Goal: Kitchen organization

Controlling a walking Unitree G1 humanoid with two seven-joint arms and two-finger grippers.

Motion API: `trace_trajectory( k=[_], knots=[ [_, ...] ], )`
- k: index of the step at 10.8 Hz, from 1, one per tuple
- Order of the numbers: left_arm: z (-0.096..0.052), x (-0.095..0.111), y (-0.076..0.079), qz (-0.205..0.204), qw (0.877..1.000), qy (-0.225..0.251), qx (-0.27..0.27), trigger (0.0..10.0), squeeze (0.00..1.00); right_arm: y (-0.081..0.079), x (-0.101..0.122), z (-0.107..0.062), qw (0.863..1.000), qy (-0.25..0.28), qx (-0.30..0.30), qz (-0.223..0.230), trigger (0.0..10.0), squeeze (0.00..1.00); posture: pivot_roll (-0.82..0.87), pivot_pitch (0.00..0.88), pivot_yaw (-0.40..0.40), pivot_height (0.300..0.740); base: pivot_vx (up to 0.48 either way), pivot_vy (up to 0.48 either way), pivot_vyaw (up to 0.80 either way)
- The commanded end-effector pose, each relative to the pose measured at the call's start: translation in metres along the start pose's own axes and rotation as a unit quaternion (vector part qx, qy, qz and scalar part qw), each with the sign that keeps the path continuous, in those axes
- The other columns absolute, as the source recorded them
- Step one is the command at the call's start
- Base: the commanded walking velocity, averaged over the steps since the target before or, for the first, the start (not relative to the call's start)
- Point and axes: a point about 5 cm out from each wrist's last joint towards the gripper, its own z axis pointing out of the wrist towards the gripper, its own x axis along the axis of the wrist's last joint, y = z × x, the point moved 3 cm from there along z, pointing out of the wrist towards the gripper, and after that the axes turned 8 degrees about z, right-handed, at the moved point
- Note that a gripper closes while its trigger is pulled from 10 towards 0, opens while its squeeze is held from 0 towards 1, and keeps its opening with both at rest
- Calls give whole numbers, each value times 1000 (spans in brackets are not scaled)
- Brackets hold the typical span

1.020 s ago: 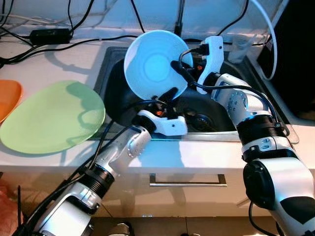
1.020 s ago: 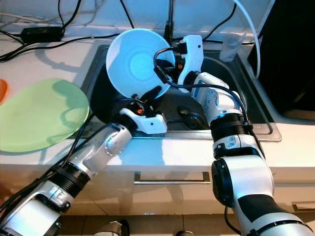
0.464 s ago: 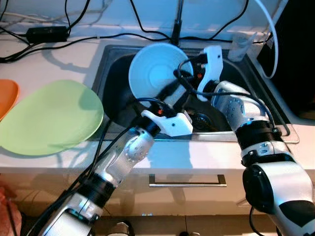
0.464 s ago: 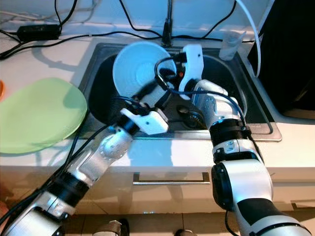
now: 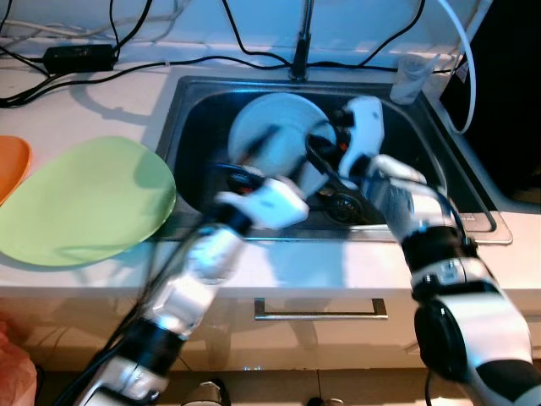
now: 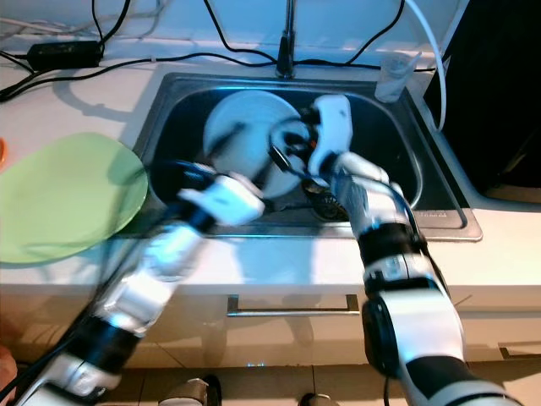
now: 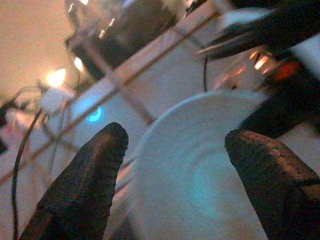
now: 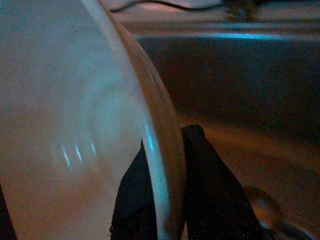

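A pale blue-white plate (image 5: 269, 135) stands tilted on edge inside the dark sink (image 5: 196, 91). My right gripper (image 5: 311, 167) is shut on its rim; in the right wrist view the two black fingers (image 8: 202, 170) pinch the plate's edge (image 8: 75, 125). My left gripper (image 5: 254, 165) is blurred with motion near the sink's front rim, in front of the plate. In the left wrist view the left gripper (image 7: 175, 137) is open, its fingers wide apart, and the plate (image 7: 200, 170) lies beyond them, untouched.
A large green plate (image 5: 84, 199) lies on the counter left of the sink, with an orange plate (image 5: 13, 165) at the far left edge. Black cables and a power adapter (image 5: 80, 57) cross the back counter. A faucet (image 5: 300, 42) and a clear cup (image 5: 410, 80) stand behind the sink.
The right gripper has lowered the plate from above the sink's back left corner down into the basin. The left gripper has come away from the plate's lower edge and is moving.
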Motion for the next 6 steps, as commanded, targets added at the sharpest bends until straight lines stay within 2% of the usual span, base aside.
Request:
trace_trajectory(
  k=[1, 2, 4, 5, 6],
  knots=[
    [-5, -3, -4, -16, 1000, -13, -1, 10000, 1000, 2, 13, -3, 999, 30, -13, -28, 10000, 0, 35, 119, -35, 740, 0, 0, 0],
    [-14, -10, -9, -30, 999, -31, -4, 10000, 1000, 7, 10, -6, 998, 33, -32, -39, 10000, 0, 39, 124, -32, 740, 0, 0, 0],
    [-23, -8, -13, -44, 998, -39, -23, 10000, 1000, 11, 5, -8, 998, 35, -48, -38, 10000, 0, 45, 127, -32, 740, 0, 0, 0],
    [-27, -14, -17, -45, 997, -60, -25, 10000, 1000, 11, 3, -8, 997, 35, -55, -46, 10000, 0, 46, 128, -34, 740, 0, 0, 0],
    [-35, -31, -28, -61, 992, -114, 4, 10000, 1000, 12, 1, -9, 996, 36, -66, -50, 10000, 0, 46, 127, -37, 740, 0, 0, 0]
  ],
)
